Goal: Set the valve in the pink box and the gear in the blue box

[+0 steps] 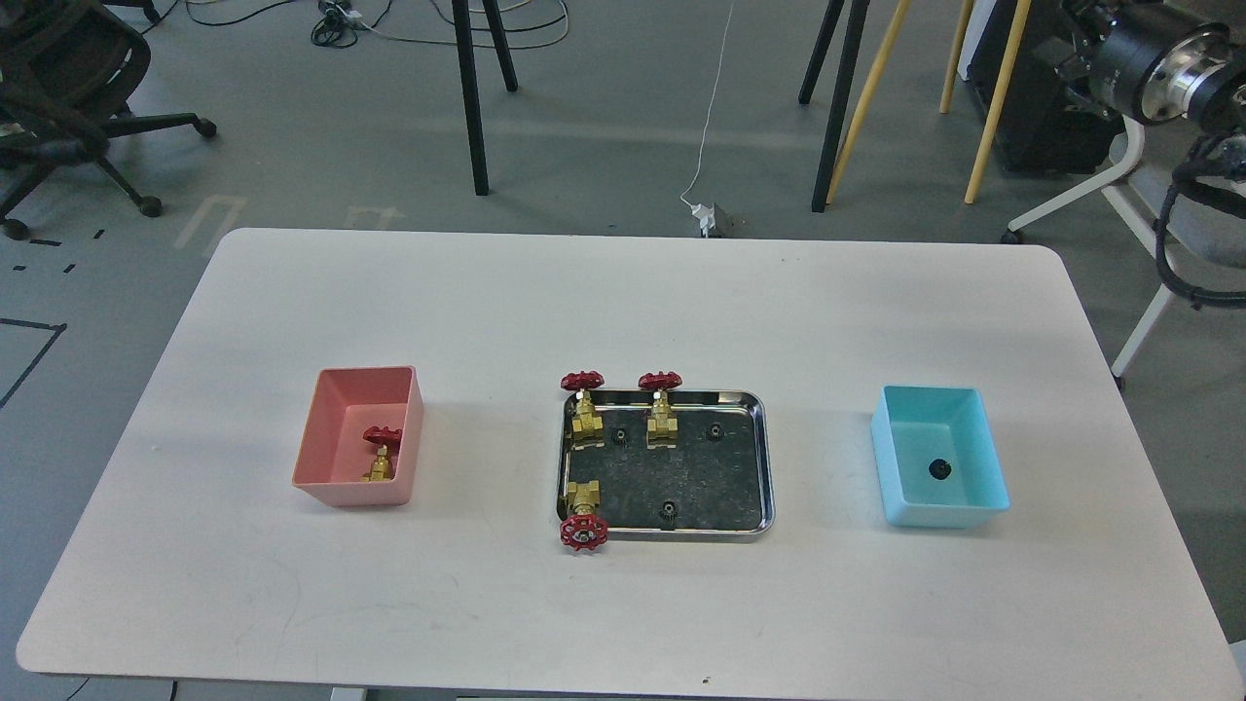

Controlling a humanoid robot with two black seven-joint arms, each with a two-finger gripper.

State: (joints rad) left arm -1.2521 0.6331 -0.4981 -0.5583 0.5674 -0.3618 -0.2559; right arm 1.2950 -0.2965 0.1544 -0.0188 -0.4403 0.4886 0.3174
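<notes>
One valve [382,454] lies inside the pink box [336,477] at the left. Three more valves stand at the steel tray [759,467] in the middle: two at its back edge [584,404] [662,404], and one [584,516] lying over its front left corner. Three gears [621,434] [715,430] [669,509] lie on the tray. One gear [939,469] lies in the blue box [900,506] at the right. My right gripper [1081,39] is high at the top right, dark against a black cabinet, far from the table. My left arm is out of view.
The white table [623,604] holds only the two boxes and the tray. Chairs, stand legs and cables are on the floor behind the table's far edge.
</notes>
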